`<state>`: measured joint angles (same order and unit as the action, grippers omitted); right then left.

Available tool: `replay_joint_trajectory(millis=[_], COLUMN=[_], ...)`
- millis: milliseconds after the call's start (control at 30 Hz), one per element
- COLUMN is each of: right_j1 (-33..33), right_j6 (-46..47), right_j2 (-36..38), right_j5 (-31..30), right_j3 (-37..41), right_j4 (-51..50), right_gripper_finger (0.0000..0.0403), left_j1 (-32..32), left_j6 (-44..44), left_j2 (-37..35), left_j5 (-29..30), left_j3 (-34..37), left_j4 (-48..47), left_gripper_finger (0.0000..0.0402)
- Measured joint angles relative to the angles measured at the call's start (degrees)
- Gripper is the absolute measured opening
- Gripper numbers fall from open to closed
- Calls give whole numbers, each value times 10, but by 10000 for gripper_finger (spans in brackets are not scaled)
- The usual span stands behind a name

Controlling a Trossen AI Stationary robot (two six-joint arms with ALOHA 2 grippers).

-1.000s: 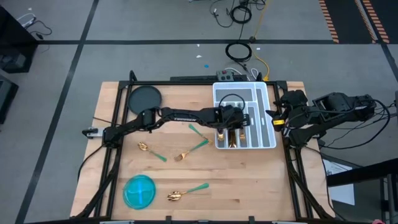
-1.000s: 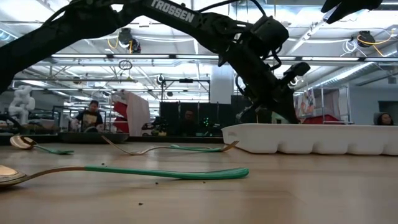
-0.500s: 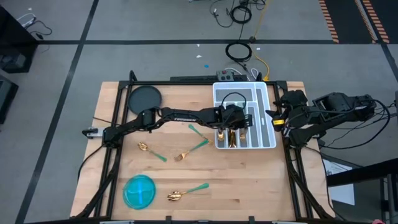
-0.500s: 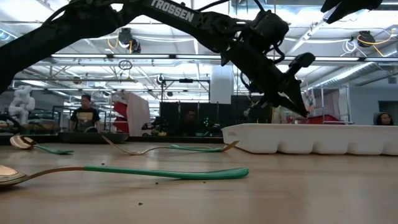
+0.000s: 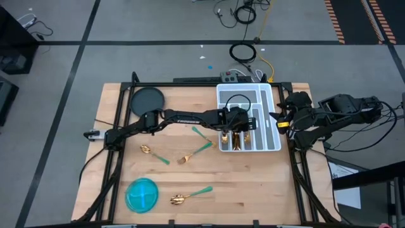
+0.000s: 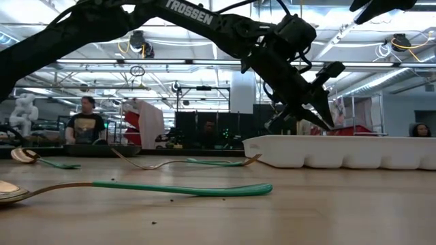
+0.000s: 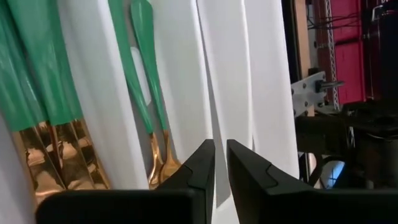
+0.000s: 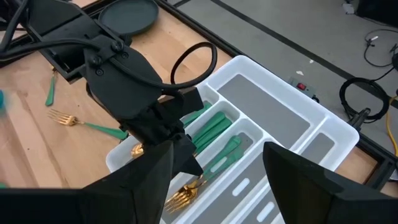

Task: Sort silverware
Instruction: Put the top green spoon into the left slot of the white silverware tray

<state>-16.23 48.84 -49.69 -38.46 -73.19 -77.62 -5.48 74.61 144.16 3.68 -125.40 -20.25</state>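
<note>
Gold-headed silverware with teal handles lies partly in the white tray (image 5: 273, 96): knives (image 7: 43, 93) in one slot and two forks (image 7: 146, 93) in the slot beside it. On the wood lie a spoon (image 5: 154, 154), a fork (image 5: 196, 152), a teal-handled piece (image 5: 201, 132) and a spoon (image 5: 188, 196) near the front edge. My left gripper (image 5: 238, 123) hovers over the tray's near end (image 6: 323, 120), slightly open and empty (image 7: 221, 149). My right gripper (image 5: 279, 120) waits open (image 8: 217, 152) at the tray's right side.
A round blue bowl (image 5: 142, 194) sits at the table's near left, and a dark round plate (image 5: 147, 100) at its far left. A black cable loop (image 8: 194, 61) hangs over the tray's far end. People show in the room beyond the table (image 6: 85, 126).
My left gripper has shifted a little toward the table's right over the tray and risen slightly. The silverware on the table and in the tray has stayed put.
</note>
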Motion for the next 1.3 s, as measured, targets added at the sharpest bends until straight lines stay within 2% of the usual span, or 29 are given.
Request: replay_joint_trajectory(millis=[133, 333, 467, 567, 633, 767, 933, 1100, 1200, 1300], right_j1=[0, 0, 0, 0, 0, 0, 0, 0, 0, 0], right_j6=[0, -33, -54, -60, -63, -72, -80, -88, -91, -90], right_j2=[0, 1, 3, 10, 17, 25, 30, 30, 30, 30], right_j5=[1, 10, 11, 14, 19, 27, 28, 28, 28, 28], right_j3=[0, 0, 0, 0, 0, 0, 0, 0, 0, 0], right_j4=[0, -1, -4, -4, -5, -6, -12, -20, -20, -20], right_gripper_finger=[242, 242, 242, 242, 242, 242, 242, 242, 242, 242], left_j1=[-3, -26, -37, -51, -64, -71, -58, -18, 12, 44], left_j6=[-3, -82, -176, -274, -367, -558, -716, -758, -772, -775], left_j2=[0, -23, -92, -157, -203, -301, -378, -442, -476, -517], left_j5=[-15, -184, -219, -231, -230, -186, -160, -155, -141, -141], left_j3=[0, 1, 0, -1, 0, -1, 7, 61, 126, 209], left_j4=[7, 113, 115, 42, -47, -222, -456, -600, -621, -603], left_gripper_finger=[49, 50, 50, 50, 50, 50, 50, 50, 50, 50])
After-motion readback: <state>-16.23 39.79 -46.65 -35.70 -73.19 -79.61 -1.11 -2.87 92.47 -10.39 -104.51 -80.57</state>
